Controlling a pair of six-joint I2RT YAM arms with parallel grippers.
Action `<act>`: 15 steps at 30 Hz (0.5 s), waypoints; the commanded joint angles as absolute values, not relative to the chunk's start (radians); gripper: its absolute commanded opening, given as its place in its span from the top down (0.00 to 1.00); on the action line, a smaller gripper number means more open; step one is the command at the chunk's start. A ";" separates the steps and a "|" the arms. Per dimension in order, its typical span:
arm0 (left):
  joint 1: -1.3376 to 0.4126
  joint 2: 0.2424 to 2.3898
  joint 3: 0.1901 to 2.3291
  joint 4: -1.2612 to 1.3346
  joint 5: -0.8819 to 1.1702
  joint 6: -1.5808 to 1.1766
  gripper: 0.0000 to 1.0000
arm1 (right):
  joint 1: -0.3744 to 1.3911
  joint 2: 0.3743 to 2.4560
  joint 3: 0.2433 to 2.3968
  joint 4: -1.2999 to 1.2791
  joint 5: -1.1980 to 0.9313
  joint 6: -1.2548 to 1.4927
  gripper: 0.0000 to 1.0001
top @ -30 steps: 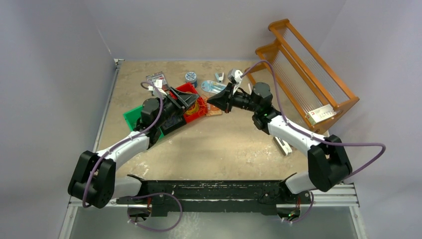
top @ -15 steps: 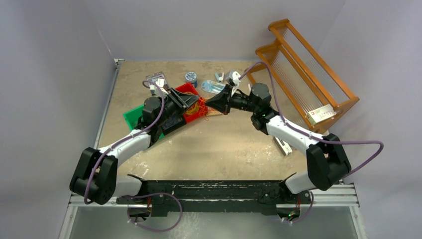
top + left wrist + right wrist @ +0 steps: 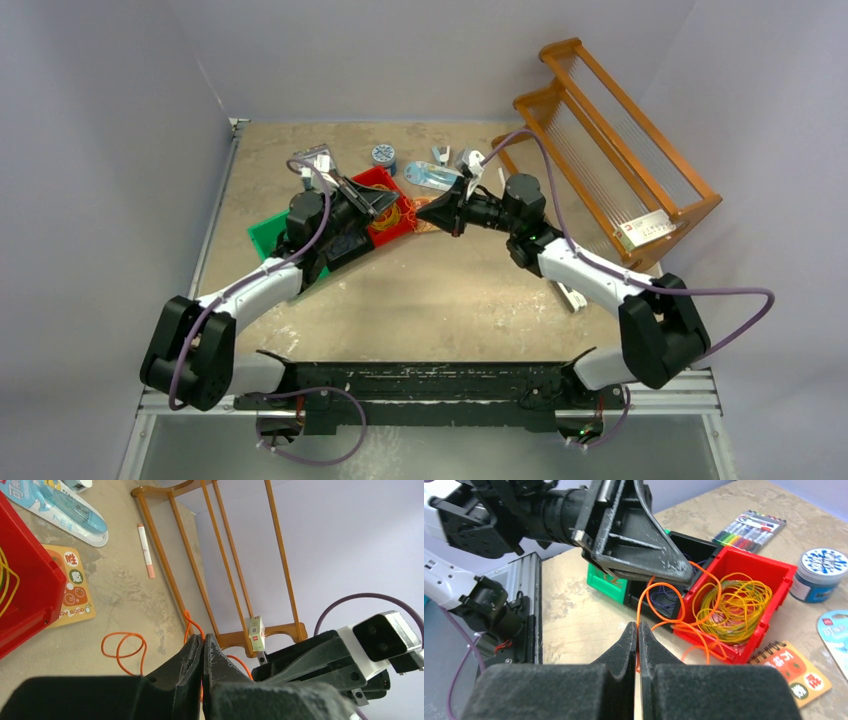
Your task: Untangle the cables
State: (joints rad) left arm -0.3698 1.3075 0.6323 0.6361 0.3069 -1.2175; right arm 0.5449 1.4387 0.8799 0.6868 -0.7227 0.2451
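A thin orange cable (image 3: 659, 587) hangs in loops from my two grippers. My left gripper (image 3: 203, 639) is shut on one strand of it. My right gripper (image 3: 637, 626) is shut on another strand, just in front of the bins. The two grippers nearly meet tip to tip beside the red bin (image 3: 385, 180). A bundle of yellow cables (image 3: 734, 602) lies in the red bin. Dark purple cables (image 3: 664, 602) lie in the black bin.
A green bin (image 3: 604, 582) adjoins the black one. A marker pack (image 3: 751, 527), a blue-lidded jar (image 3: 821, 572), an orange notebook (image 3: 791, 672), a toothbrush pack (image 3: 65, 510) and a pen (image 3: 145, 550) lie around. A wooden rack (image 3: 620, 150) stands at the right.
My left gripper has closed from open onto the orange cable. The right gripper stayed shut and shifted slightly nearer.
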 commanded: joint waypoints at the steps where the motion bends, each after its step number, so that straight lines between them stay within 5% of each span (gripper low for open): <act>1: -0.375 1.267 0.721 0.623 0.287 -1.141 1.00 | 0.550 1.368 0.849 0.655 -0.610 0.245 1.00; 7: -0.373 1.230 0.802 0.490 0.236 -1.013 1.00 | 0.549 1.350 0.797 0.545 -0.357 0.310 1.00; 15: -0.373 1.200 0.928 0.255 0.152 -0.846 1.00 | 0.550 1.376 0.779 0.557 -0.295 0.350 0.99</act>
State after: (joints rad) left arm -0.3698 1.2404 0.8524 0.3622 0.2150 -0.9707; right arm 0.5461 1.3792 0.7738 0.5255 -0.3645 0.3225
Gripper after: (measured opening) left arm 0.010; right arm 0.007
